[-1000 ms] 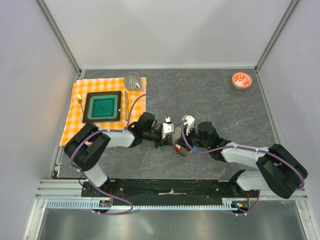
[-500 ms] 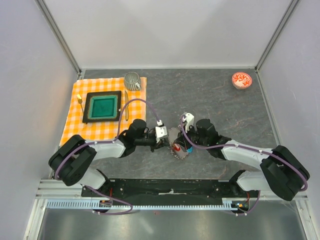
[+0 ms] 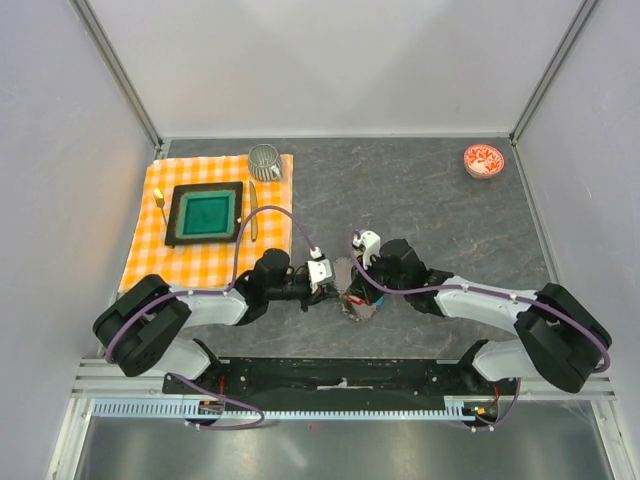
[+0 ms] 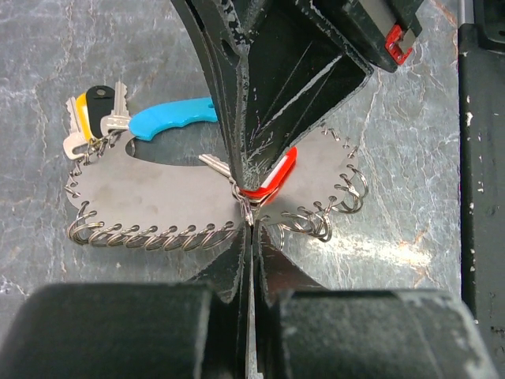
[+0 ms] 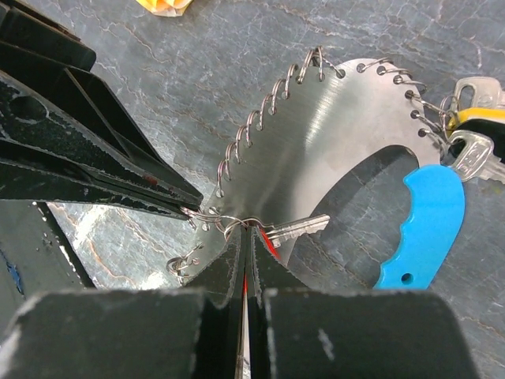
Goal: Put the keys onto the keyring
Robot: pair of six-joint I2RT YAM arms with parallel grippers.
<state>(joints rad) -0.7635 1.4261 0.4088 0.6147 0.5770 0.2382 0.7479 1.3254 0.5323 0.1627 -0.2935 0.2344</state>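
The keyring is a flat crescent of brushed steel. Small wire loops are threaded along its toothed outer edge, and a curved blue plastic grip with a wavy inner side sits at one end. It lies flat on the tabletop, a grey, marbled, stone-like surface, near the front edge and between the two arms.

The left pincer is pressed together on a wire loop at the plate's rim. The right pincer meets it tip to tip from the other side. It is also pressed together, pinching the red key, whose glossy plastic head shows beside the black fingers and whose silver blade pokes out over the plate.

The other keys, with yellow and black heads, hang bunched on a loop by the blue grip.

The black base rail runs close along the near side of the keyring. Bare tabletop spreads behind it and to the right. Well apart on the left is an orange checked cloth carrying a square black tray and a ribbed metal mug. A small red-patterned bowl sits in the far right corner. Pale walls close in both sides.
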